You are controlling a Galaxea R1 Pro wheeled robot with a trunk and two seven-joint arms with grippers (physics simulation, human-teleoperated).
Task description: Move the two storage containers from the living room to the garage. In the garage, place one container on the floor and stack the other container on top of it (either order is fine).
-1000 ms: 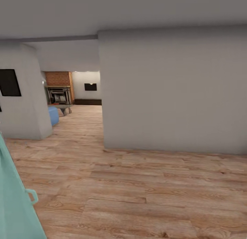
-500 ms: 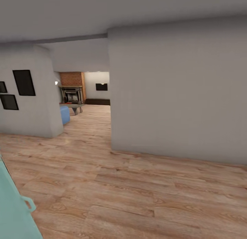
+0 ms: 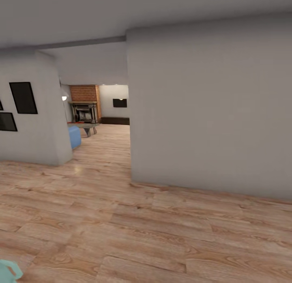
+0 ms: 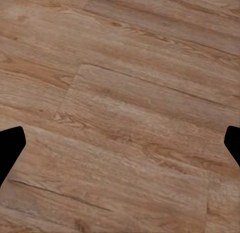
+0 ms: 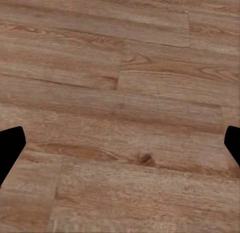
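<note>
View panned, teal object [image 3: 7, 271] nearly out of frame; left tool [image 4: 120, 148] and right tool [image 5: 120, 148] spread wide, empty, over plank floor [image 3: 162, 234]; living room [image 3: 91, 112] lies ahead through the doorway; containers unseen, fetching pending.

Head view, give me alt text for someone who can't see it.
A hallway with light wood-plank flooring and a large grey wall on the right. Left of it, an opening shows a distant brick fireplace and a blue cushion seat.
</note>
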